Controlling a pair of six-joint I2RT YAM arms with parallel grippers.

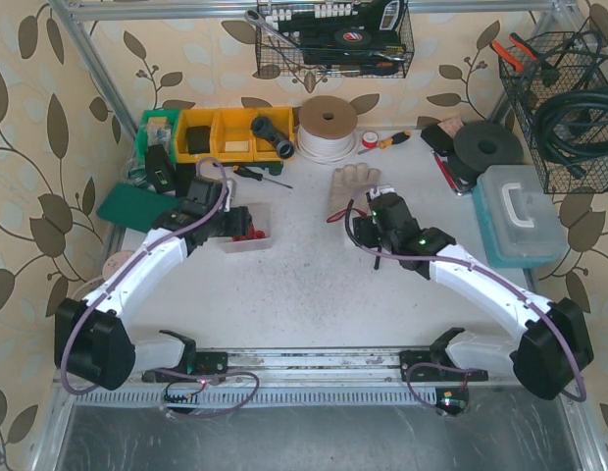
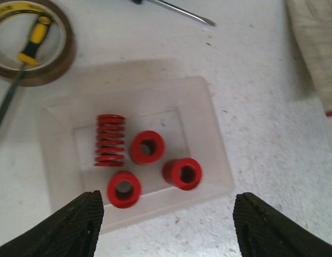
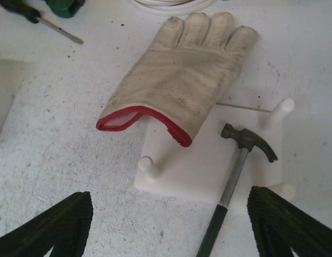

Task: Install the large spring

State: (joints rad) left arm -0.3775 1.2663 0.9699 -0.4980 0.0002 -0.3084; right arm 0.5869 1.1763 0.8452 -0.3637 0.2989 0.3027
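With left gripper (image 2: pixel 168 217) and right gripper (image 3: pixel 168 217) both wide open and empty, the large spring (image 2: pixel 111 140) (apparently the 1 lying flat) sits at 9 o'clock in the tray (image 2: pixel 211 115) beside 3 upright springs (image 2: pixel 147 147), so a grasp could snag a neighbour.

white table (image 1: pixel 304 294) w/ clear tray (image 2: pixel 222 160), glove (image 3: pixel 182 75), peg plate (image 3: pixel 182 174), hammer (image 3: pixel 236 166), screwdriver (image 2: pixel 182 12) & tape roll (image 2: pixel 69 48).

Red springs (image 2: pixel 111 140) lie mid-frame in a clear tray (image 2: pixel 209 107). The glove (image 3: pixel 182 75) is cream, red-hemmed; the desk (image 3: pixel 75 160) speckled white
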